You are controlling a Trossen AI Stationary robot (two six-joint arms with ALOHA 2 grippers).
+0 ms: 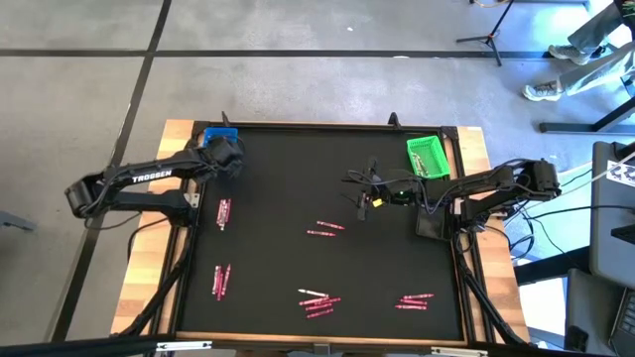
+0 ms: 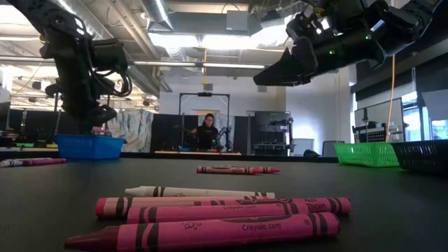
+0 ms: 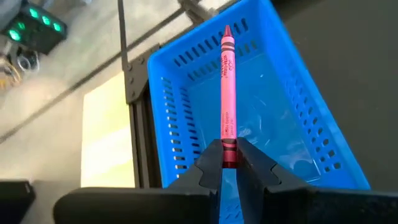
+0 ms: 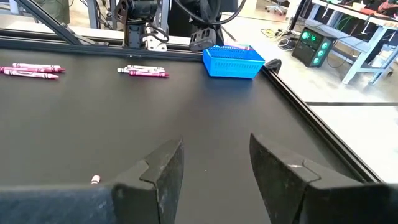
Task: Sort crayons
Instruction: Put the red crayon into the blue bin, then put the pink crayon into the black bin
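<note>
Pink-red crayons lie in small groups on the black table: at the left (image 1: pixel 223 211), near left (image 1: pixel 220 281), middle (image 1: pixel 325 229), near middle with one whitish crayon (image 1: pixel 317 300) and near right (image 1: pixel 415 299). My left gripper (image 3: pixel 229 167) is above the blue tray (image 1: pixel 212 135) at the far left corner, shut on one pink crayon (image 3: pixel 227 93). My right gripper (image 4: pixel 211 168) is open and empty above the table right of the middle (image 1: pixel 365 195), near the green tray (image 1: pixel 429 157). My left gripper pinches the pink crayon's blunt end (image 3: pixel 229 154) between its two fingers. The crayon sticks out beyond the fingertips, roughly in line with them, its pointed tip (image 3: pixel 227 31) toward one end wall of the blue tray (image 3: pixel 298 124). It hangs lifted above the tray's floor.
A dark basket (image 1: pixel 432 226) sits at the right edge beside the right arm. The table has a raised frame with wooden strips at both sides. A person (image 2: pixel 208 131) stands in the room far behind the table. Open black surface lies between the crayon groups.
</note>
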